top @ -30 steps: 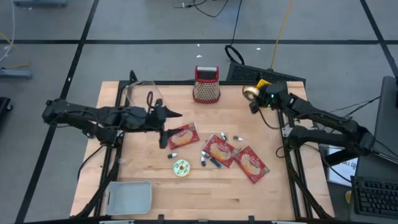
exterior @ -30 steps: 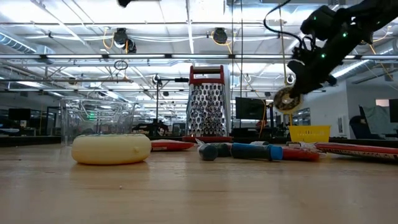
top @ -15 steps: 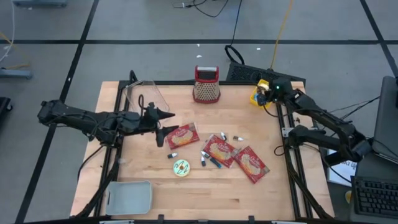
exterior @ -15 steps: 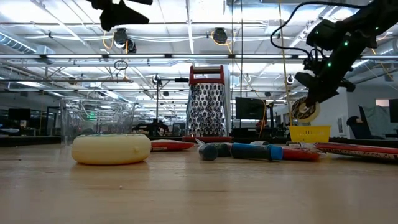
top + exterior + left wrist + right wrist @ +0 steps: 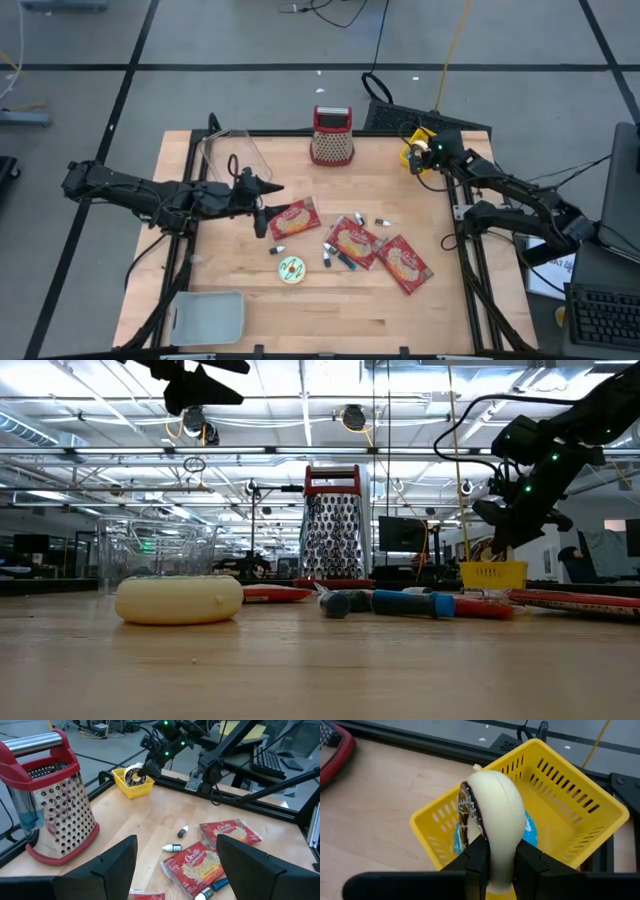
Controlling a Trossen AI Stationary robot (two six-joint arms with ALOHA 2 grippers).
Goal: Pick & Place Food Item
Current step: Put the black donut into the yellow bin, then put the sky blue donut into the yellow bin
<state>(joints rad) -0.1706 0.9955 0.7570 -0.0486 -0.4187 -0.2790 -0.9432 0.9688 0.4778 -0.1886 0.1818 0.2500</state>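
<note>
R gripper (image 5: 496, 862) now sits right over the yellow basket (image 5: 580, 802) at the far-right table corner. A sec ago it was already at the basket's edge, a little higher, donut hanging below it; it has since shifted over and down a little. Its fingers are still pinched on the donut (image 5: 495, 820), held on edge between the pads, gap narrow but starting to ease wider. Donut hangs just above/inside the basket mouth, w/ something blue on the basket floor behind it. Can't tell if it touches the bottom yet.

Meaning: carry leg looks done, release is the step in hand. Judged nearly finished for this item.

L gripper (image 5: 175, 855) hovers wide open, empty, above the popcorn bags (image 5: 192, 865); grater (image 5: 47, 805) ahead and to one side of it. Has pulled back a bit toward its own side of the table, waiting.
</note>
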